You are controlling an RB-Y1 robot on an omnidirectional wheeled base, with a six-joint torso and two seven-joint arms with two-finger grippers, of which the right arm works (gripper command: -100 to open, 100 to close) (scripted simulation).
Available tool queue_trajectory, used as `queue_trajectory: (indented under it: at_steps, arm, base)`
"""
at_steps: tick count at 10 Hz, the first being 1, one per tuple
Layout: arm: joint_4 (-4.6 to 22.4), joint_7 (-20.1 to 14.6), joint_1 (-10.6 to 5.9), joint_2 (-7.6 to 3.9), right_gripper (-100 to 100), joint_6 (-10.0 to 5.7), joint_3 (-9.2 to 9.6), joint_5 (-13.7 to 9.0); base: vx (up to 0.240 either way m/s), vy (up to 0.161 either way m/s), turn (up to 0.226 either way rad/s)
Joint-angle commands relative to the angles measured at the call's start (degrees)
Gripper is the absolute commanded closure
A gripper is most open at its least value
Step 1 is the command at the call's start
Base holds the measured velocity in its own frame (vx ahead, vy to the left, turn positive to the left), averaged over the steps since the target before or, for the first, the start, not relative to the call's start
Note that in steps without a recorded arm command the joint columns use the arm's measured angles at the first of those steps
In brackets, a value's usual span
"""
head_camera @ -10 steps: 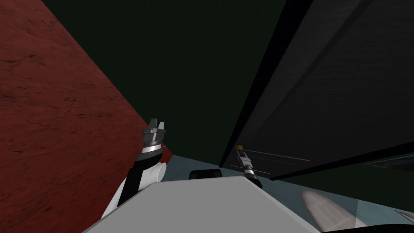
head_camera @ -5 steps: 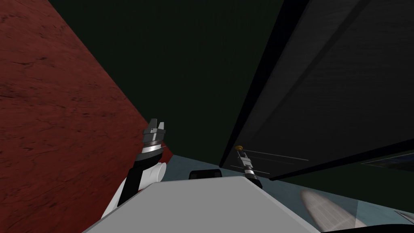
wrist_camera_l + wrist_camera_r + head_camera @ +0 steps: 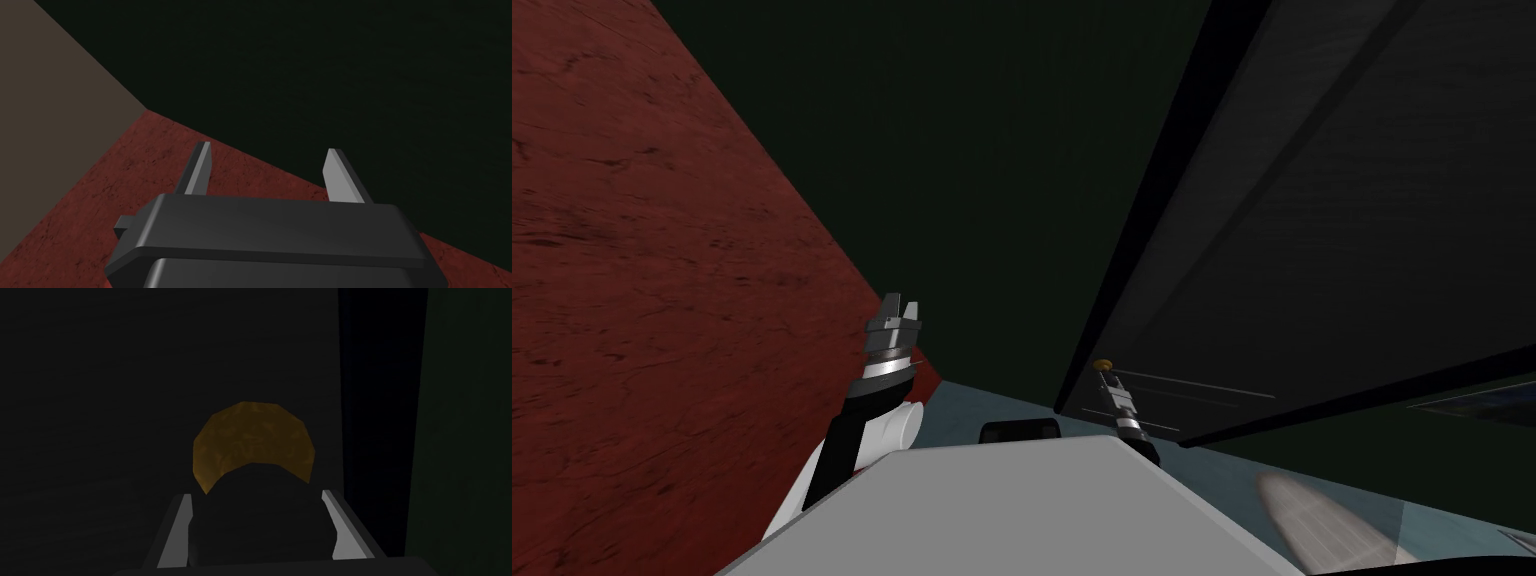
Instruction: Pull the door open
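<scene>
Straight off the right gripper [image 3: 253, 494], at twelve o'clock, sits the round brass-coloured door knob [image 3: 252, 438], and the fingers pinch its dark near half (this arm is plainly nearer). One dark flat door [image 3: 1312, 250] and one knob. The left gripper [image 3: 900, 300] hangs at nine o'clock, fingers spread.

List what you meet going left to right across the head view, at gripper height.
Red-brown wall → left gripper → dark green wall → door knob, gripped by the right gripper → dark door.
</scene>
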Motion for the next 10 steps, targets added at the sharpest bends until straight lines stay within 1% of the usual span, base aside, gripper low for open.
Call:
queue_trajectory:
  at_steps: [1,3,4,5,7,8,9,10]
  arm:
    - [0.17,-2.38,-0.10,0.11,100,0.02,0.23,-0.24]
    - [0.45,-5.60,-0.45,0.04,100,0.06,0.42,-0.73]
    - [0.45,-6.28,-0.45,0.04,100,0.06,0.42,-0.73]
    - [0.62,-8.39,-0.67,-0.01,100,0.09,0.54,-1.04]
    - [0.80,-10.70,-0.89,-0.05,100,0.12,0.66,-1.34]
    - [0.98,-12.66,-1.11,-0.10,100,0.14,0.78,-1.65]
    - [0.98,-12.91,-1.11,-0.10,100,0.14,0.78,-1.65]
    - [1.15,-15.12,-1.33,-0.14,100,0.17,0.90,-1.96]
  base:
    - [-0.020,-0.005,0.018]
    - [-0.031,-0.007,0.030]
    - [-0.020,-0.008,0.018]
    - [-0.024,-0.005,0.032]
    - [-0.035,-0.010,0.030]
    - [-0.031,-0.002,0.019]
    - [-0.021,-0.003,0.015]
    - [-0.025,-0.006,0.031]
